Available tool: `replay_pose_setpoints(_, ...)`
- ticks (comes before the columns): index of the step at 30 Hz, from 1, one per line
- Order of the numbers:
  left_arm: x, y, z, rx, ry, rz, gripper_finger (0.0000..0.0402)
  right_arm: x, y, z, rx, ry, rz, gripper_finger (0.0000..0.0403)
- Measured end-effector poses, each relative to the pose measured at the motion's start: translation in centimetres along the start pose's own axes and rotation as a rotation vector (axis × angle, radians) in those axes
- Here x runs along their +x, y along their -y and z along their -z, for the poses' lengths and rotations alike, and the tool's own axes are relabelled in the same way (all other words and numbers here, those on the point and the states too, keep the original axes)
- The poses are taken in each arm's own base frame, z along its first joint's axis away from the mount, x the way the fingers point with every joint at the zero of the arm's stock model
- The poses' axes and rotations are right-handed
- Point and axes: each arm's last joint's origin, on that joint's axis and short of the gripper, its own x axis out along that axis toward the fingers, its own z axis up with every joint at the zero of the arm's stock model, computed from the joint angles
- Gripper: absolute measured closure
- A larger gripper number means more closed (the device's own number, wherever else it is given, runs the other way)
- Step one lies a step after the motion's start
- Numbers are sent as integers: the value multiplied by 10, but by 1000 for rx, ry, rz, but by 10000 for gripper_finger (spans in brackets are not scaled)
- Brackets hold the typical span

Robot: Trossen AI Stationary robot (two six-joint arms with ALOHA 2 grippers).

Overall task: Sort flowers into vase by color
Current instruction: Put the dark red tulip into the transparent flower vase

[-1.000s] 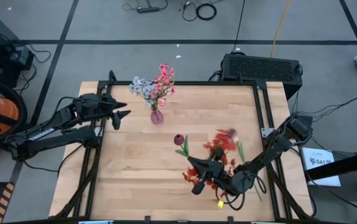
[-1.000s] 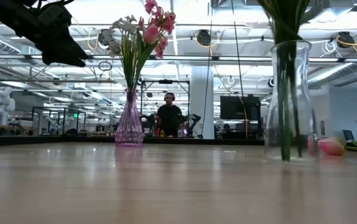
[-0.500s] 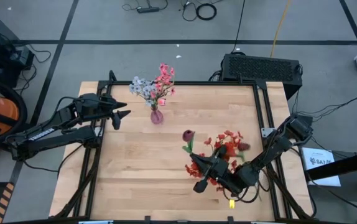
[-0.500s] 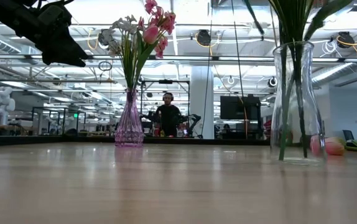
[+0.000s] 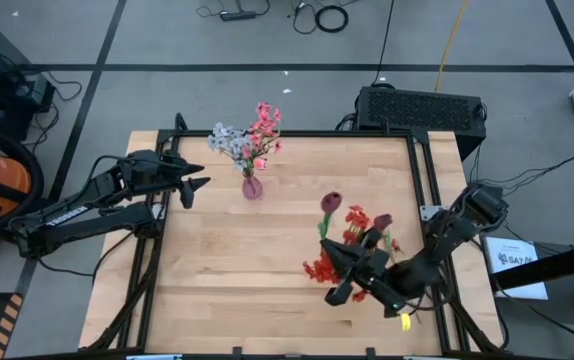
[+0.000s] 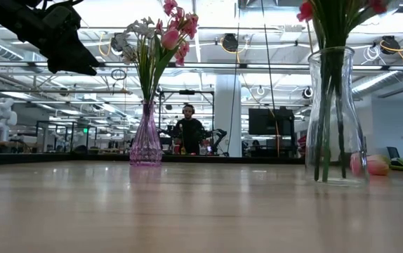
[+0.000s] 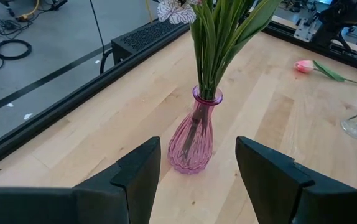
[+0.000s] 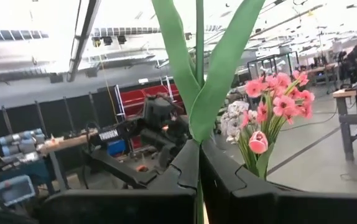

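Observation:
My right gripper (image 5: 335,258) is shut on the green stalk of a dark maroon tulip (image 5: 330,201), high over the table's right. Beside it, a clear glass vase (image 6: 336,119) holds bright red flowers (image 5: 359,222) and a second maroon tulip (image 5: 382,221). A pink glass vase (image 5: 252,186) at the far middle holds pink sprays (image 5: 265,122) and a pale sprig (image 5: 227,138). A pink bud (image 6: 377,165) lies on its side on the table. My left gripper (image 5: 195,186) hangs open left of the pink vase (image 7: 194,140). My right gripper pinches the tulip's stalk (image 8: 198,134) between its two shut fingers, where two long leaves branch off. The fingers come in nearly level, across the stalk. The stalk rises nearly upright above them with its head up; its lower end is hidden.
The wooden table (image 5: 217,290) has bare board at its left and near parts. Black frame rails (image 5: 422,170) run along its sides. A black box (image 5: 422,108) stands behind the far right corner. A person (image 6: 189,130) stands in the room far beyond the table.
My right gripper has risen and gone toward the table's right edge, rolling its wrist. The tulip has tipped from slanting to nearly upright, its head swinging toward the far right. The clear vase has slid a little to the right. The gripper has stayed shut.

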Motion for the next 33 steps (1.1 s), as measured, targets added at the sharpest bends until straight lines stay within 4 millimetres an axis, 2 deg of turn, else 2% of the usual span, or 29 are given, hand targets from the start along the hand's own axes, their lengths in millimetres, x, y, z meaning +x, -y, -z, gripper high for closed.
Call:
replay_pose_setpoints(9, 0, 0, 0, 0, 0, 0, 187, -9, 9, -39, -36, -7, 12, 403)
replay_pose_setpoints(14, 0, 0, 0, 0, 0, 0, 187, -6, 15, -51, -104, 3, 22, 403)
replay_pose_setpoints(26, 0, 0, 0, 0, -1, 0, 187, -4, 28, -79, -91, 24, 36, 403)
replay_pose_setpoints(33, 0, 0, 0, -8, -1, 0, 187, -15, 44, -113, -41, -5, 39, 403)
